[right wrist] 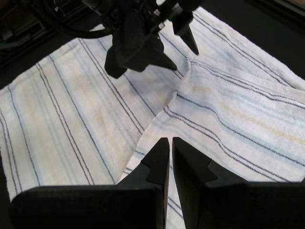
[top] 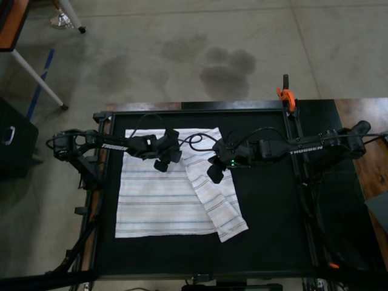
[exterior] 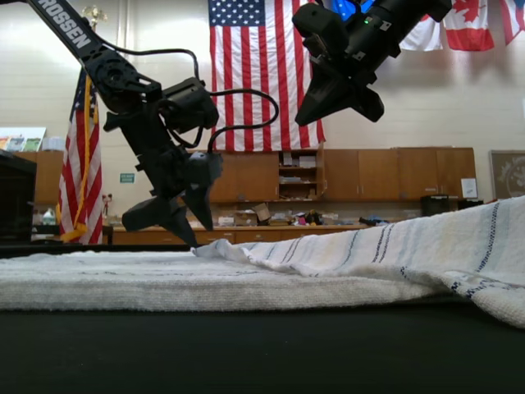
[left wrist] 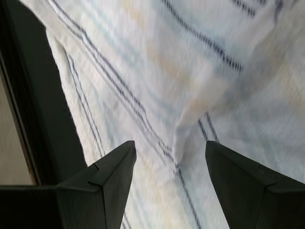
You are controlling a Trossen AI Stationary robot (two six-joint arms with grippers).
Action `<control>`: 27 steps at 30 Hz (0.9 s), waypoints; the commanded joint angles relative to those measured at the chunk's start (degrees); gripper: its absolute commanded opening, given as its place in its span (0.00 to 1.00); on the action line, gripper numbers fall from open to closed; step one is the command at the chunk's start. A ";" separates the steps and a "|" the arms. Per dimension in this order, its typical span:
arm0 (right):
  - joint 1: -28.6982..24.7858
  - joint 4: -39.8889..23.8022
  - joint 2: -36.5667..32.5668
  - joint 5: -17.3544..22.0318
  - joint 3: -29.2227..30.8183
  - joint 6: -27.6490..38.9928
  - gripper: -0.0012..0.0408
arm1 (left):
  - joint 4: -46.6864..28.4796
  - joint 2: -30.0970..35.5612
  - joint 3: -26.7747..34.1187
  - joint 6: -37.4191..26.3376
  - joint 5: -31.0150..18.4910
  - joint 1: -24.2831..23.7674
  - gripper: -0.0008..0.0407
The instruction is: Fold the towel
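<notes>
The black mat lies bare in the top view to the right of the towel and along its near edge, giving open passage there. Over the towel's far half the left gripper hangs low, fingers spread, blocking that corner. The right gripper, fingers together, rides high above the folded flap, leaving air beneath it.
</notes>
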 commanded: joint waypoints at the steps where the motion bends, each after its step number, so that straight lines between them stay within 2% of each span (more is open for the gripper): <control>1: 0.02 -0.09 0.02 0.00 0.02 0.00 0.04 | -0.15 0.28 -0.02 0.42 0.90 0.68 0.51; 4: 0.02 -0.09 0.02 0.00 0.02 0.00 0.04 | -0.57 0.26 -0.02 1.38 5.09 2.01 0.51; 8: 0.00 0.20 0.02 0.00 0.02 0.00 0.04 | -0.79 0.13 0.33 0.74 6.21 4.28 0.51; 10: 0.00 0.42 0.02 0.00 0.02 0.00 0.04 | -2.32 0.13 1.09 0.48 9.73 5.31 0.50; 17: 0.00 0.98 0.02 0.00 0.02 0.00 0.04 | -5.46 1.40 2.49 -0.17 14.95 6.23 0.40; 22: 0.00 1.66 0.02 0.00 0.02 0.00 0.04 | -5.20 2.99 2.49 -0.46 14.88 6.23 0.32; 27: 0.00 1.77 0.02 -0.02 0.02 0.00 0.04 | -3.74 4.07 2.49 -0.57 11.72 6.27 0.31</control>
